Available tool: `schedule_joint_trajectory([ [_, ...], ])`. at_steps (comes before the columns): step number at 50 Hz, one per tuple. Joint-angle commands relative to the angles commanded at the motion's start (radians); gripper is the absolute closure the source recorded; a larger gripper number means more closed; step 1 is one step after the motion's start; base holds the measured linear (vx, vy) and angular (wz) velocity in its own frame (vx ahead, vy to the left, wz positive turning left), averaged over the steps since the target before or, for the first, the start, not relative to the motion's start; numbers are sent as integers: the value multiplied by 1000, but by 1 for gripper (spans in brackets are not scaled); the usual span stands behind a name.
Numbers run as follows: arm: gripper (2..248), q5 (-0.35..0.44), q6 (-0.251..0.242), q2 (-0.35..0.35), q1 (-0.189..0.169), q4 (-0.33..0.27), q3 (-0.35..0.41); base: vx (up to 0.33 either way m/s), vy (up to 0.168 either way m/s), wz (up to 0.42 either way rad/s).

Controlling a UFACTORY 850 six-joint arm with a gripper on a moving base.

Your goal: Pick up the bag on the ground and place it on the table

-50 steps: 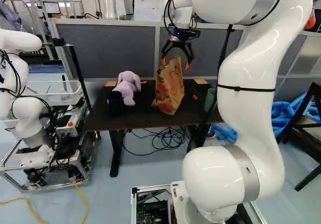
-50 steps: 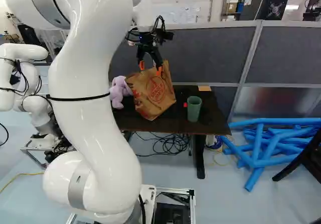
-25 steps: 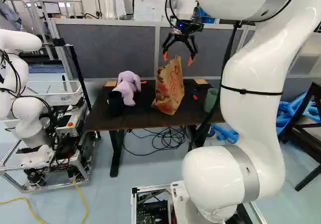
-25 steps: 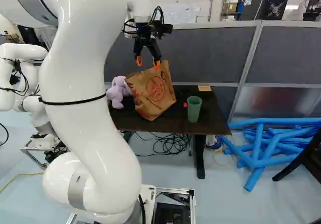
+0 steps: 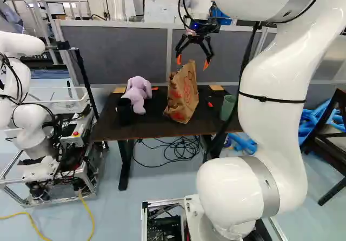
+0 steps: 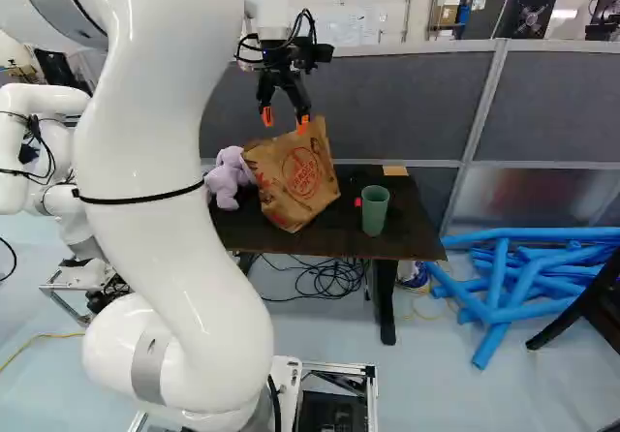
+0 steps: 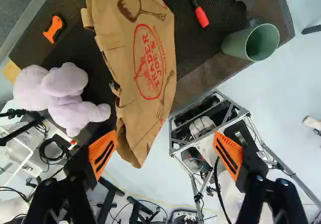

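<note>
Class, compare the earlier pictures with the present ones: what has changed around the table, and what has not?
The hand has risen slightly and drawn back towards the base, its fingers open. Nothing was visibly taken hold of or let go. The paper bag, purple plush toy and green cup stayed put on the table.
</note>
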Motion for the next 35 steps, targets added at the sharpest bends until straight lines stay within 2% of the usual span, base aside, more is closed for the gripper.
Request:
schedule_joint_trajectory([
  [35,3,0,0,0,0,0,0,-94,1,7],
])
